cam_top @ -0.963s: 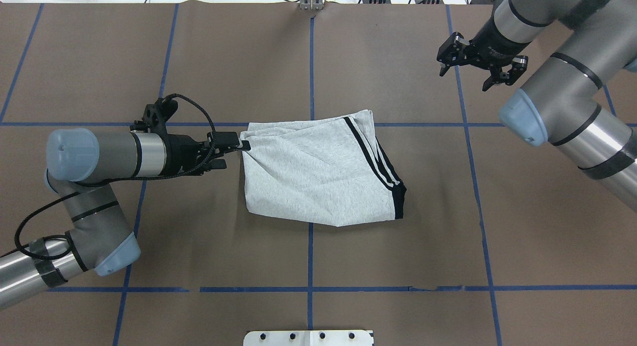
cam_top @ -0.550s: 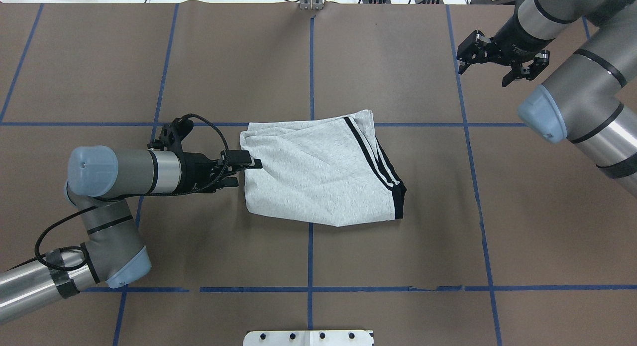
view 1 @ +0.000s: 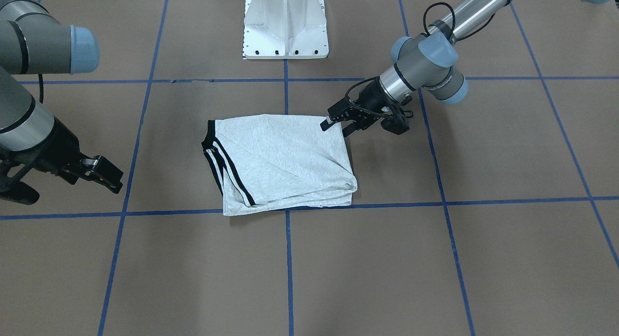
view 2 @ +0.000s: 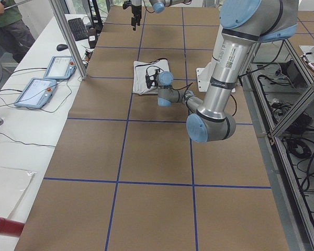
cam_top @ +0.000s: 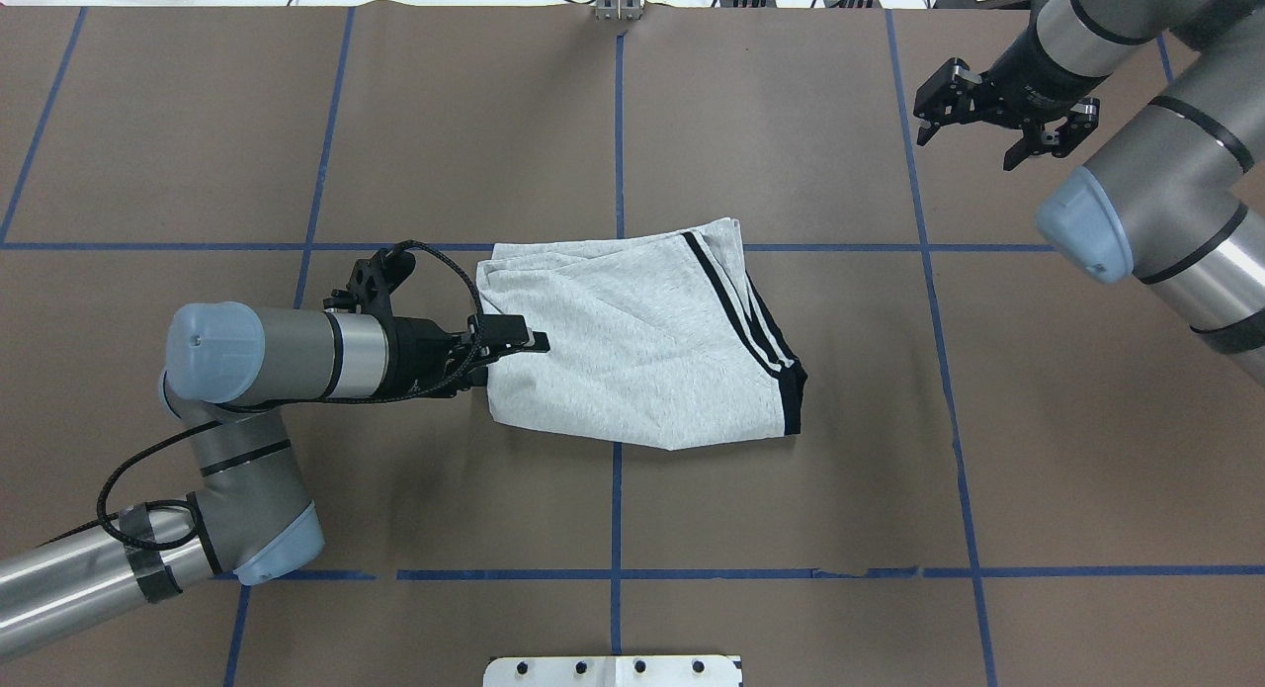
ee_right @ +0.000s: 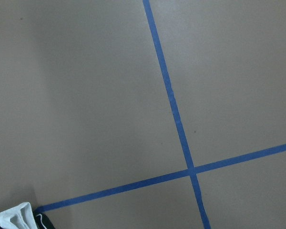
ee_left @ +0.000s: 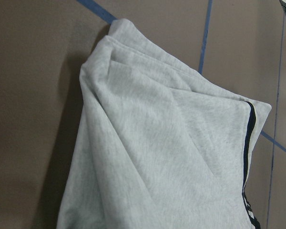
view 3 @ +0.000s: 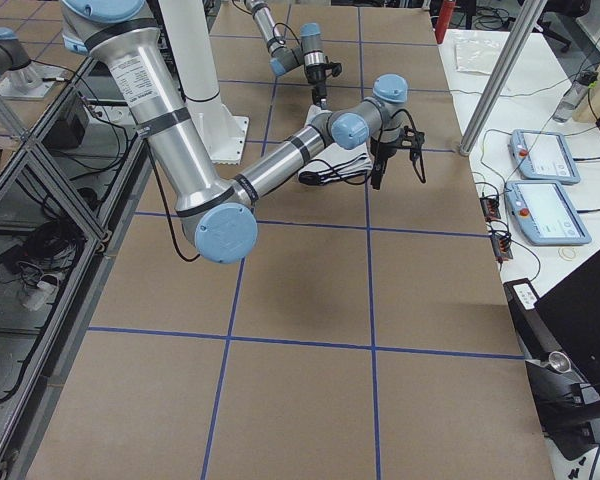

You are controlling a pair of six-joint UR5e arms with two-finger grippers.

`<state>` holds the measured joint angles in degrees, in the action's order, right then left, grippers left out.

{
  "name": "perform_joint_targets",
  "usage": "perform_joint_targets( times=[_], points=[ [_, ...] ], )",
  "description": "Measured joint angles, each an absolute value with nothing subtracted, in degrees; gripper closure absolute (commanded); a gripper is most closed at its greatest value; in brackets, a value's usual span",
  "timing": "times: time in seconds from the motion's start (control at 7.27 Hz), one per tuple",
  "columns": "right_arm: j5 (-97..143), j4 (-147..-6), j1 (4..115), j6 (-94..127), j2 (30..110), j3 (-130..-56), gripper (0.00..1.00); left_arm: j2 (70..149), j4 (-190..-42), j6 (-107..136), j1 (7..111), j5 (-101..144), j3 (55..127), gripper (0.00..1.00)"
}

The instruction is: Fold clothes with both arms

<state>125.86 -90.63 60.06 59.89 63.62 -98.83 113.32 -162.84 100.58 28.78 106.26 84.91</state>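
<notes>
t-shirt point(cam_top: 632, 341) lies folded to a rough rectangle mid-tabletop point(cam_top: 791, 509), across the centre tape line point(cam_top: 619, 124). its far edge runs along a cross line, and the black double stripes point(cam_top: 736, 313) are toward the robot's right. bare brown surface on every side of it.

left hand point(view 1: 334, 129) sits at the shirt's left edge, fingers point(view 1: 326, 124) spread, nothing clamped that we can see. right hand point(cam_top: 969, 145) hangs wide open and empty over the far right square, well apart from the cloth. white pedestal point(view 1: 285, 26) stands at the robot-side edge, apart from the shirt.

view notes:
- overhead shows only one left finger, lying over the hem; the front-facing view shows both, apart.
- left wrist view gives the stacked layers at the shirt's far left corner.
- right wrist view gives a tape crossing and a scrap of shirt in its lower left corner.
- the left side view adds a white bench point(view 2: 21, 136) with tablets point(view 2: 60, 67).
</notes>
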Motion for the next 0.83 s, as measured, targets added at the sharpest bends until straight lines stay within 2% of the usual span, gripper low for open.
perform_joint_targets(
  times=[0.83],
  points=[
    [125.9, -94.1, 60.4, 59.9, 63.6, -100.8, 0.0, 112.9, -162.5, 101.9, 25.0, 106.8, 86.1, 0.0]
  ],
)
